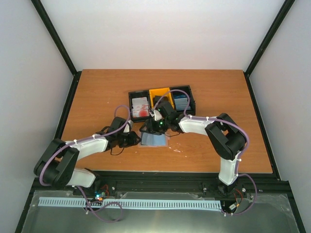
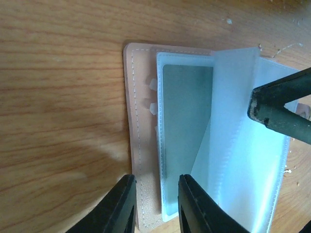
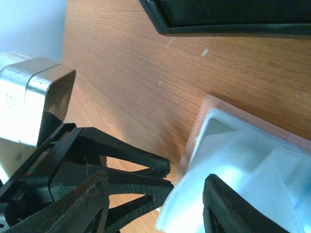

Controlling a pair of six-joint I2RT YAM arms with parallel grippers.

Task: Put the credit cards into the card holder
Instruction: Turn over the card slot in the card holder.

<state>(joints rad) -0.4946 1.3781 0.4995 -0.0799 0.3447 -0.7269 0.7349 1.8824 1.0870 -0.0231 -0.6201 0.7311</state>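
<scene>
On the counter [image 1: 218, 97], just ahead of both arms, the card holder [image 1: 154, 140] lies open and flat, tan cover down and clear sleeves up. One dark grey card [image 2: 187, 121] already sits in a sleeve, its long axis across the way the left end effector [image 2: 157, 180] points. That end effector comes in low from the left. Its fingers stand narrowly parted with the holder's edge strip showing between them, and I cannot tell whether they pinch that edge or merely press it down. The right end effector [image 3: 156, 178] hovers over the holder's rear side with its fingers partly open. A translucent sleeve flap [image 2: 233, 97] stands raised there, one fingertip [image 2: 265, 109] touches it, and no card is in the grasp.

The other credit cards [image 1: 140, 108] are in the tray [image 1: 129, 102] directly beyond the holder, away from the arm bases. White ones blotched red fill the left compartment and blue cards [image 1: 181, 102] the right, with a yellow compartment [image 1: 158, 93] between. The tray lies just behind the right end effector, while the left one is farther off and occupied at the holder, so the right arm looks the likelier to fetch. The tray cards seem to have their long side running left to right, though the top view is too small to be sure. A fetched card would have to come back toward the bases and enter a sleeve along the grey card's axis. The raised flap may drop shut once it is let go.
</scene>
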